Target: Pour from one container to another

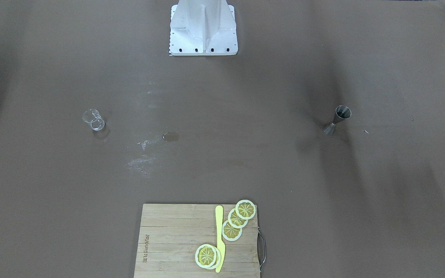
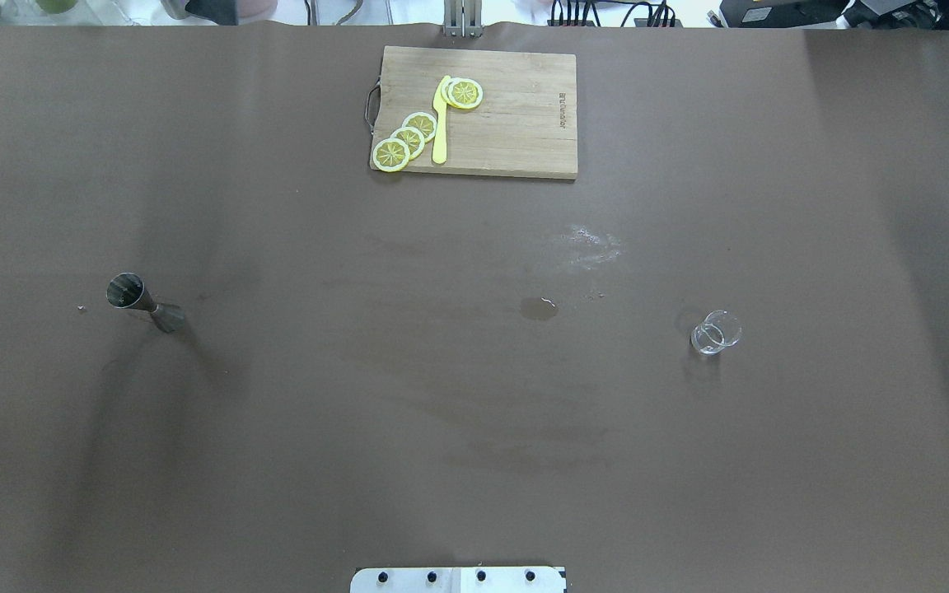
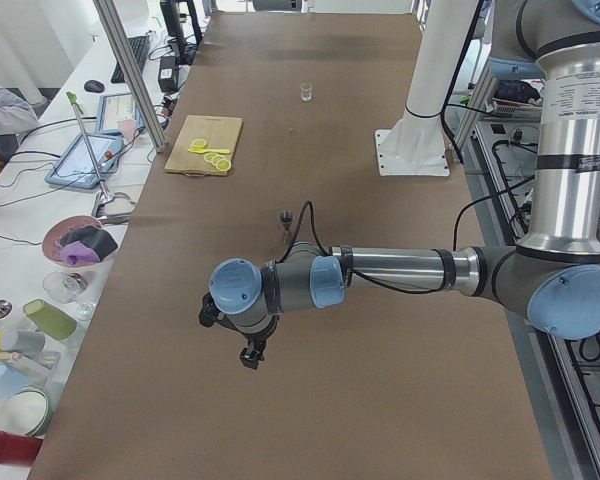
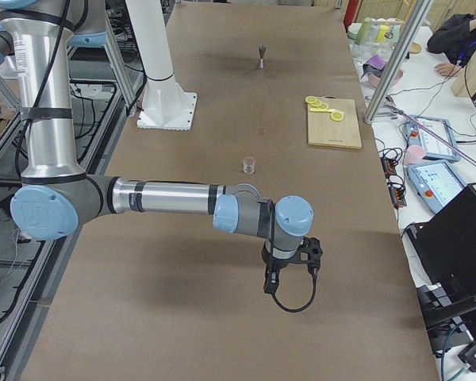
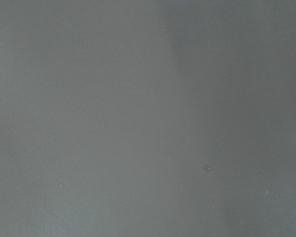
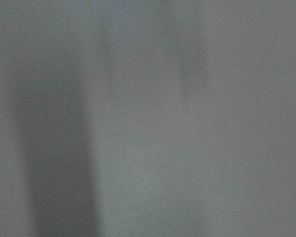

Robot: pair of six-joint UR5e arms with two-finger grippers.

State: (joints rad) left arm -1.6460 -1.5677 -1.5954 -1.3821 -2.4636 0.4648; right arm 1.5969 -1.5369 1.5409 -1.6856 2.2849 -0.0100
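A small metal jigger stands upright on the brown table, on the robot's left side. A small clear glass stands on the robot's right side. Neither arm shows in the overhead or front views. In the exterior left view my left gripper hangs above the table, nearer the camera than the jigger. In the exterior right view my right gripper hangs above the table, nearer the camera than the glass. Both are open. Both wrist views show only table surface.
A wooden cutting board with several lemon slices and a yellow knife lies at the far edge. A small wet spot marks the table's middle. The robot's white base stands at the near edge.
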